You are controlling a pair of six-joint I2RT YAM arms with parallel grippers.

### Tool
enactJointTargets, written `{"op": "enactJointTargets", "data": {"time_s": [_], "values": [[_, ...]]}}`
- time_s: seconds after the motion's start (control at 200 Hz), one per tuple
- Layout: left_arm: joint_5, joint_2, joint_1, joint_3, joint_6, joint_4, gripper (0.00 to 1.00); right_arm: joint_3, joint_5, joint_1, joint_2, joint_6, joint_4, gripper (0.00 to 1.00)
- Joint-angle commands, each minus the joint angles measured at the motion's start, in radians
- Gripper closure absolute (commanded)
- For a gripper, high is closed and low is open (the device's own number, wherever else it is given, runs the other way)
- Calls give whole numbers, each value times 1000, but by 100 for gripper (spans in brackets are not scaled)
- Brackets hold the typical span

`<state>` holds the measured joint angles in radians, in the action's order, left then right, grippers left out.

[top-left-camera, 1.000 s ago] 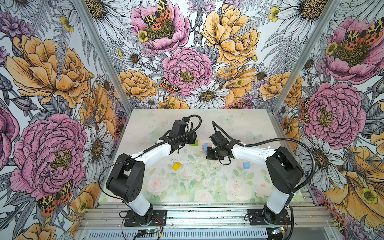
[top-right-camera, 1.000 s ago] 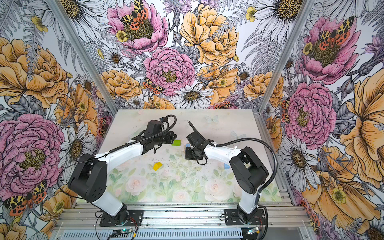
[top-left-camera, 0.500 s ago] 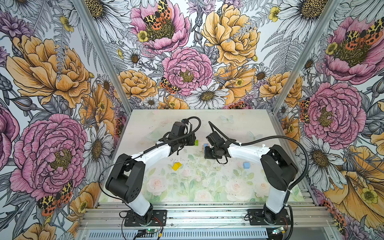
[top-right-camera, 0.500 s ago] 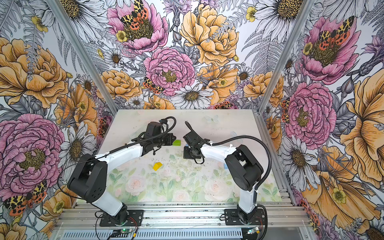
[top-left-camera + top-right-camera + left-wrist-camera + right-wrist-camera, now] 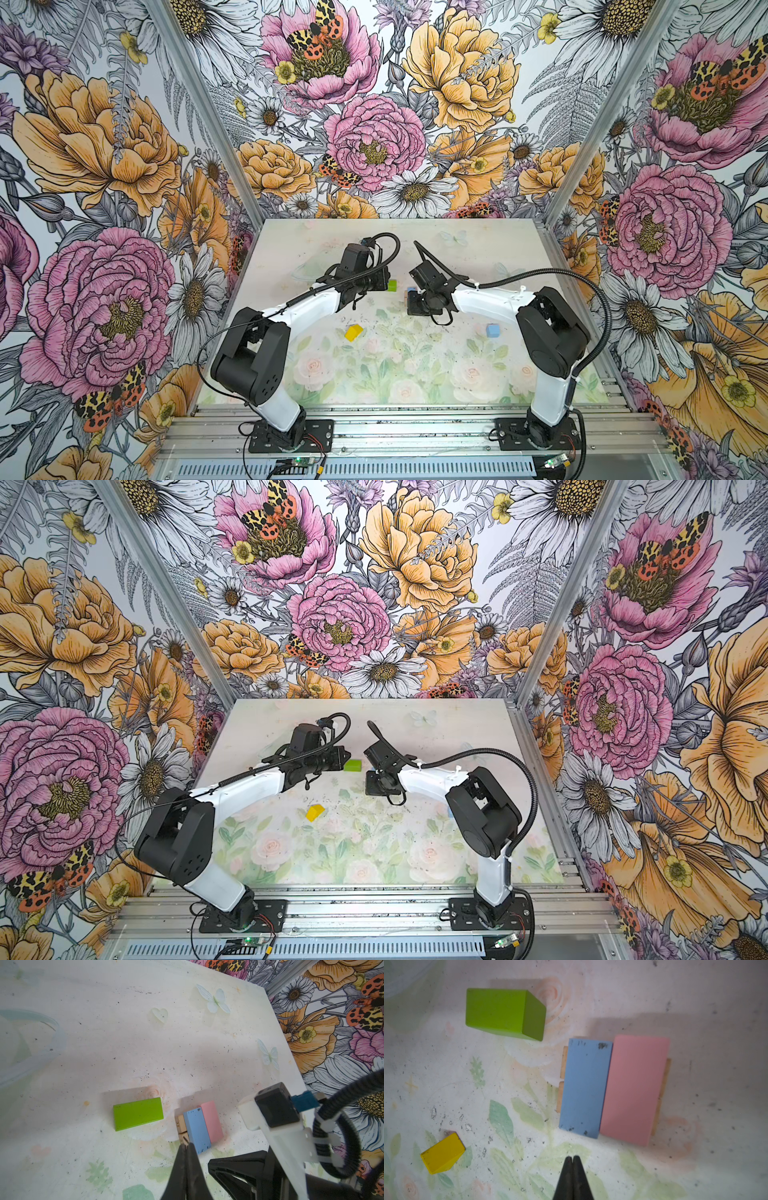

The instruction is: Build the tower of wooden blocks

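Observation:
The tower's base shows in the right wrist view: a light blue brick (image 5: 585, 1088) and a pink brick (image 5: 633, 1088) lie side by side across two tan planks (image 5: 560, 1095). A green brick (image 5: 500, 1012) lies apart from them, and a yellow roof-shaped piece (image 5: 442, 1154) lies farther off. My right gripper (image 5: 572, 1157) is shut and empty, hovering just off the blue brick's end. My left gripper (image 5: 187, 1145) is shut and empty too, its tip beside the tan planks (image 5: 180, 1124) and blue brick (image 5: 196, 1130). A light blue cube (image 5: 492, 331) sits near the right arm.
In both top views the two wrists meet over the table's middle, with the green brick (image 5: 392, 285) between them and the yellow piece (image 5: 315, 812) in front. The right arm's wrist camera (image 5: 274, 1109) hangs close beside the stack. Flowered walls close in three sides.
The right wrist has shifted a little left toward the stack. The left arm has barely moved. Both grippers stayed shut.

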<state>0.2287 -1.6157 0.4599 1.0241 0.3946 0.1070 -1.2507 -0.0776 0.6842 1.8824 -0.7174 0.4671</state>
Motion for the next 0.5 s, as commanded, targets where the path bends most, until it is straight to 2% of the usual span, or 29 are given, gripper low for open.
{"op": "enactJointTargets", "data": {"time_s": [0.0,0.495], "values": [[2,28,-11,-12,3,-28,100,-31,24,11,27,11,15,100],[5,27,-12,-13,3,-30,100,-51,28,12,43,15,23,100]]}}
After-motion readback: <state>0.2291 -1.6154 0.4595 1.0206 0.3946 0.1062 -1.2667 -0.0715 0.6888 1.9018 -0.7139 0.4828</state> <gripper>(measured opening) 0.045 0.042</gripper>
